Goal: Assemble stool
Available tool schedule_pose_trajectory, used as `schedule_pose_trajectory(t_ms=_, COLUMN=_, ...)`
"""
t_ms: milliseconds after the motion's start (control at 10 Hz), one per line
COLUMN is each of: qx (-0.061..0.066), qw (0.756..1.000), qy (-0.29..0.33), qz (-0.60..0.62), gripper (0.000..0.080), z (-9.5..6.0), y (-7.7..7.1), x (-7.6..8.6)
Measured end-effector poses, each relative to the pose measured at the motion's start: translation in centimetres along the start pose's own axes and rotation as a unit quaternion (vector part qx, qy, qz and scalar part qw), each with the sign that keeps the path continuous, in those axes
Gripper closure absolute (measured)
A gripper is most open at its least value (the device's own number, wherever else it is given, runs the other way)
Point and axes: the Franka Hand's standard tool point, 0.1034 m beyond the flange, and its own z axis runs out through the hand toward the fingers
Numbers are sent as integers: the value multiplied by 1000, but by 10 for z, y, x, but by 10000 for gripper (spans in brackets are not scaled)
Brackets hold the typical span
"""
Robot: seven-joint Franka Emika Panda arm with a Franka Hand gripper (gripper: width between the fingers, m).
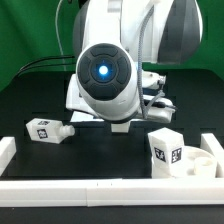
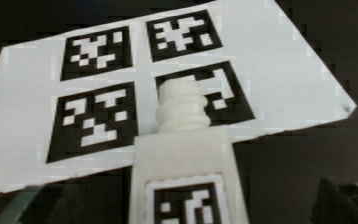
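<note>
My fingers stand wide apart, in sight at the wrist view's lower corners, a tagged white stool leg point(image 2: 181, 150) over the marker board point(image 2: 274, 70), its pegged end over the board's lower-right tag.

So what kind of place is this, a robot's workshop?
Probably a robot lab bench: a white robot arm over a black table, a green backdrop, and a white leg printed with a square tag.

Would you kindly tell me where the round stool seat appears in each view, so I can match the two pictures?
Exterior view: the seat sits low at the exterior view's right, beside an upright leg.
Wrist view: the seat is not in it.
Shared landmark: the black table shows in both views.
</note>
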Motion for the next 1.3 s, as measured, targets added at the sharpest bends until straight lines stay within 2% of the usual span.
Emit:
schedule_pose_trajectory(t_ms=200, qx=3, qw=1000, qy=-17, qz=12, gripper=150, z=16, y=7, x=10)
schedule_pose_trajectory(t_ms=400, qx=2, qw=1000, qy=-18, qz=12, gripper=150, z=16, y=7, x=10)
schedule_pose_trajectory(t_ms=500, qx=2, qw=1000, qy=-18, qz=12, gripper=256, z=17, y=7, x=10)
schedule_pose_trajectory(t_ms=600, qx=2, qw=1000, qy=-19, qz=12, gripper=256, z=17, y=7, x=10)
schedule_pose_trajectory(t_ms=700, qx=2, qw=1000, qy=-18, qz=11, gripper=466, z=17, y=7, x=10)
schedule_pose_trajectory(t_ms=800, qx=2, qw=1000, qy=-5, qz=9, gripper=466, z=13, y=4, x=11)
schedule_pose_trajectory(t_ms=900, qx=-3, qw=1000, qy=5, qz=2, gripper=466, z=1, y=-3, x=2)
schedule_pose_trajectory(t_ms=1000, qx=-4, qw=999, qy=38, qz=-10, gripper=466, z=-27, y=-14, x=-14)
schedule_pose_trajectory(t_ms=1100, qx=4, qw=995, qy=98, qz=-22, gripper=466, z=-57, y=-23, x=-28)
schedule_pose_trajectory(t_ms=1200, qx=-4, qw=985, qy=162, qz=-58, gripper=466, z=-72, y=-23, x=-30)
schedule_pose_trajectory(t_ms=1300, qx=-18, qw=976, qy=200, qz=-86, gripper=466, z=-64, y=-17, x=-25)
